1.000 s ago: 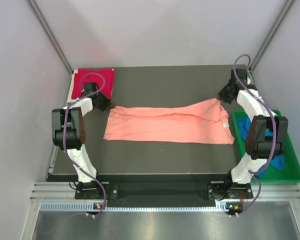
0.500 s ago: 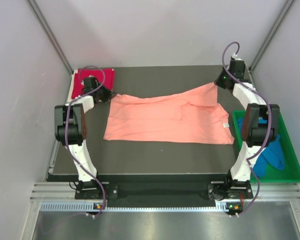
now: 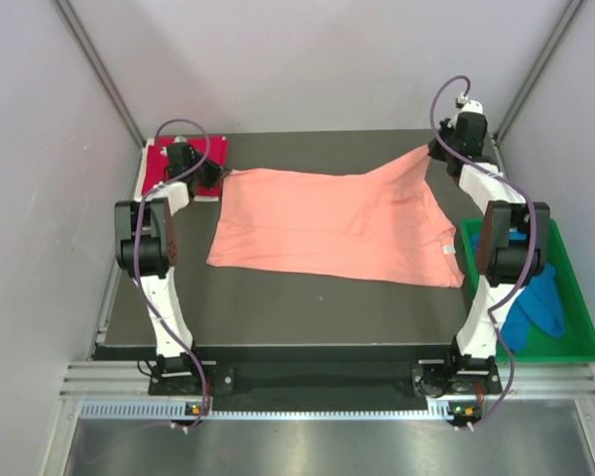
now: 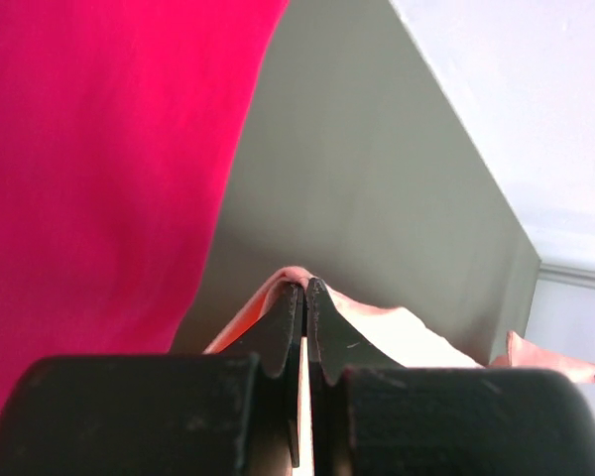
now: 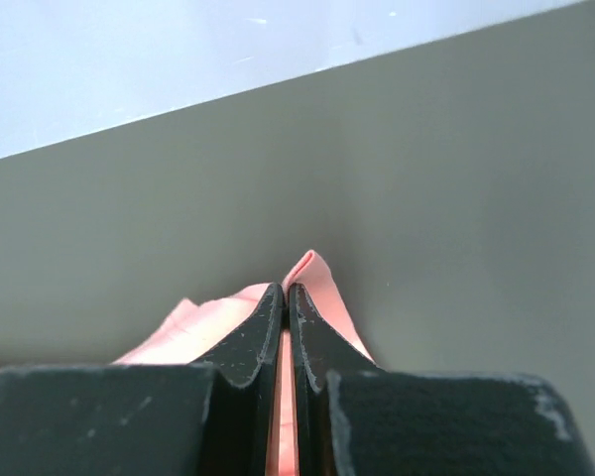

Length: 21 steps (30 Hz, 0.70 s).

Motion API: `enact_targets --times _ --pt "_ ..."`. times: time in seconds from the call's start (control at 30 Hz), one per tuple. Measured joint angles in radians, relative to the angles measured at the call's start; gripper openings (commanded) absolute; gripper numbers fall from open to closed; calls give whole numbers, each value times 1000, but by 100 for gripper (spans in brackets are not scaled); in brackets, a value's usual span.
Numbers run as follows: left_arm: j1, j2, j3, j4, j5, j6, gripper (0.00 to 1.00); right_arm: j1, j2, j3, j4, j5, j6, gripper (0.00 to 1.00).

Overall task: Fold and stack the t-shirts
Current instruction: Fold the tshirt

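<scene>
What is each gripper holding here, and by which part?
Both hold the pink shirt: left gripper pinches its far-left corner, right gripper its far-right corner.

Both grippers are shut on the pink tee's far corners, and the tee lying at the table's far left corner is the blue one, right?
No: per the top view, the tee at the far left corner is the crimson-red tee; the blue tee lies in the green tray on the right. The left gripper and right gripper are shut on far corners of the salmon-pink tee.
</scene>
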Motion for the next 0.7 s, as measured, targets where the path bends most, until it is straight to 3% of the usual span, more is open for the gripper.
enact_targets --times 0.47,0.7 --pt "9 58 52 7 -18 0 0 0 102 93 -18 -59 -93 0" --pt "25 81 138 -98 57 24 0 0 101 95 -75 -22 -134 0"
